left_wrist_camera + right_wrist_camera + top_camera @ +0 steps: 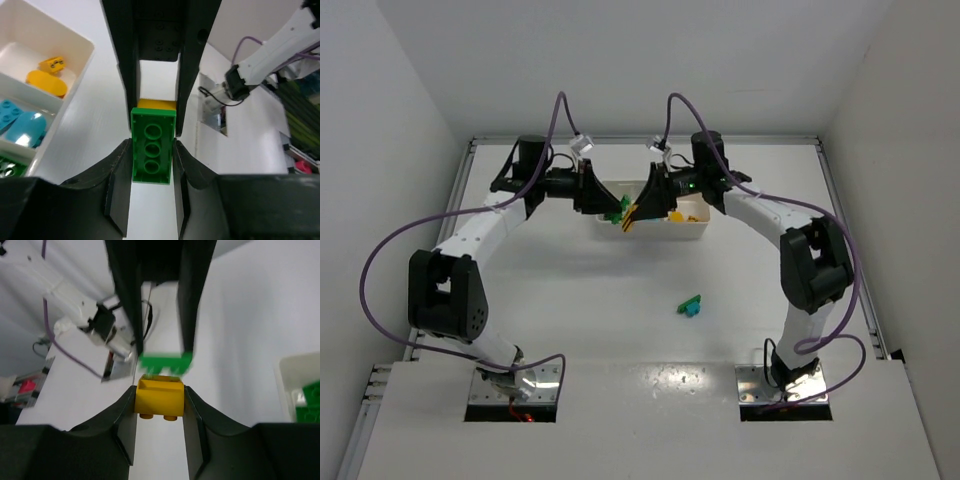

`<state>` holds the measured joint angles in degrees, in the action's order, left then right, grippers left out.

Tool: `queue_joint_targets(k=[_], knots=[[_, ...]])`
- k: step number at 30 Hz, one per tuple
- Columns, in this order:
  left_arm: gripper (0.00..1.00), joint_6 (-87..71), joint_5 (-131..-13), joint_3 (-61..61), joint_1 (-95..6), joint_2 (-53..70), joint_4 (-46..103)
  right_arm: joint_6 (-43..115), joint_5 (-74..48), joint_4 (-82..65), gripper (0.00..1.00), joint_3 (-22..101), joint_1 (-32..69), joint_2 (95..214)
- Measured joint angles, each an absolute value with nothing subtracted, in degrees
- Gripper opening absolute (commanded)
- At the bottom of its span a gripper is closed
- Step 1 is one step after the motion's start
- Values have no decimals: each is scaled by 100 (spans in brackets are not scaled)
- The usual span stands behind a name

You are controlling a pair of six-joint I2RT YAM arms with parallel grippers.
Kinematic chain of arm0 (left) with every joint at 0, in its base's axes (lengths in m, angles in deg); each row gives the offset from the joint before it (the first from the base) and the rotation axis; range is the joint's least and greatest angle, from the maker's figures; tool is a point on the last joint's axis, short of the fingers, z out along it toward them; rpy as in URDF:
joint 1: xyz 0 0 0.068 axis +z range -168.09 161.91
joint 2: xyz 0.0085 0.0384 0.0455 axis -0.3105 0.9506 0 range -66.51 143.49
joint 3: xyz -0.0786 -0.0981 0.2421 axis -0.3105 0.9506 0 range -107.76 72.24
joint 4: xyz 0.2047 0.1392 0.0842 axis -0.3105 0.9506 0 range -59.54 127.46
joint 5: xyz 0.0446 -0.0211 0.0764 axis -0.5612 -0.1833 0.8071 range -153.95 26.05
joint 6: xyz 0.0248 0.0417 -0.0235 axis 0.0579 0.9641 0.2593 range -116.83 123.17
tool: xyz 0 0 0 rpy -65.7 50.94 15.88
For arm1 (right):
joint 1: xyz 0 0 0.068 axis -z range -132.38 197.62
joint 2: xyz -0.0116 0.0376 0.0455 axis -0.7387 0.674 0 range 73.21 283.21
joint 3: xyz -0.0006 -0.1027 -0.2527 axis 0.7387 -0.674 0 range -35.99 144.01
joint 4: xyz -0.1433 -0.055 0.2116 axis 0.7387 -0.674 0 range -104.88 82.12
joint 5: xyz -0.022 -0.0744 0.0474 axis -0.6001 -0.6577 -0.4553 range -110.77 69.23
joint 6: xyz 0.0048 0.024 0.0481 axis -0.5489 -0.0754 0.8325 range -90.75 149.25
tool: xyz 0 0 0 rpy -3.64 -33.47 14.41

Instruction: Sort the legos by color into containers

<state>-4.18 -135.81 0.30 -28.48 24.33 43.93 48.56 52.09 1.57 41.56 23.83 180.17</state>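
Observation:
My left gripper (610, 208) and right gripper (638, 212) meet tip to tip high above the table. In the left wrist view, the left gripper (152, 152) is shut on a green brick (153, 150), with a yellow brick (156, 104) right behind it. In the right wrist view, the right gripper (159, 402) is shut on that yellow brick (159, 399); the green brick (165, 362) is blurred just beyond it. I cannot tell whether the two bricks are still joined. A green and cyan clump (690, 305) lies on the table.
The tray (75, 37) holds yellow pieces (47, 82) in one compartment, cyan pieces (20, 125) in the middle one and green pieces (7, 167) in the third. The green compartment (310, 400) shows at the right in the right wrist view. White walls enclose the table.

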Motion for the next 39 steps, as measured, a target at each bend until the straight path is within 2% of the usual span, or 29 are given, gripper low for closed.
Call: queue_joint_targets(k=[9,14,18,22,30,39], knots=[[1,-777,-12090,203,-2448,2003,3187,2098,4811,-3267,0,3811,2958,17337],[1,-602,-10919,371,-2590,1758,3056,1184,4179,-4157,0,3405,3443,16803],[1,-217,-10011,485,-2824,1723,3082,1012,3758,-4244,0,3284,3782,16607],[1,113,-9642,572,-2960,1843,3077,1174,3310,-3973,0,3280,3930,16602],[1,624,-9417,388,-3065,2788,3158,1764,2372,-3191,0,3247,4092,16550],[1,873,-9524,-783,-3104,3909,3370,1877,2009,-3139,0,3916,4123,16956]])
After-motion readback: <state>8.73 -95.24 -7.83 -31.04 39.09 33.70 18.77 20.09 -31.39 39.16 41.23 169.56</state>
